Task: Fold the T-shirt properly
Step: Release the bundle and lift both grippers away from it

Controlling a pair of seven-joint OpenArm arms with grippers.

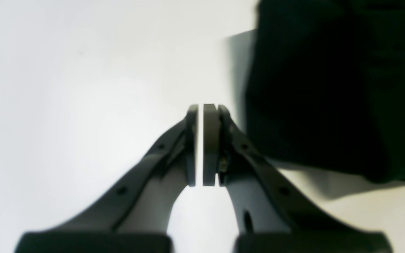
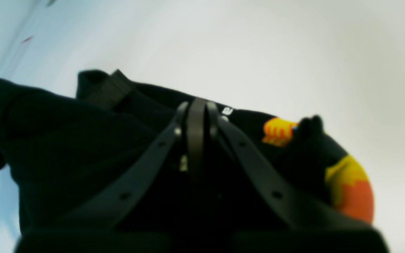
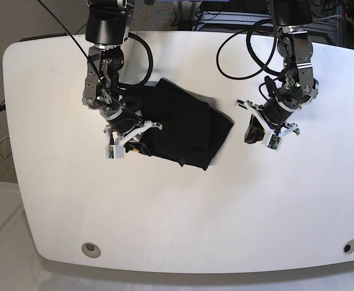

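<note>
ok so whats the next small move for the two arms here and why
Probably keep the right gripper shut and pull it toward the back left, to turn the T-shirt. It is shut over the bunched, uneven cloth, though no clear grip is visible. The left gripper is shut over bare table, beside the shirt.

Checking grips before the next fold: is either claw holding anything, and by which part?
Left claw is shut on nothing, beside the T-shirt. Right claw is shut over the shirt; a hold cannot be told.

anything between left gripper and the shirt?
Nothing: bare white table separates the left gripper from the shirt, per the base view.
</note>
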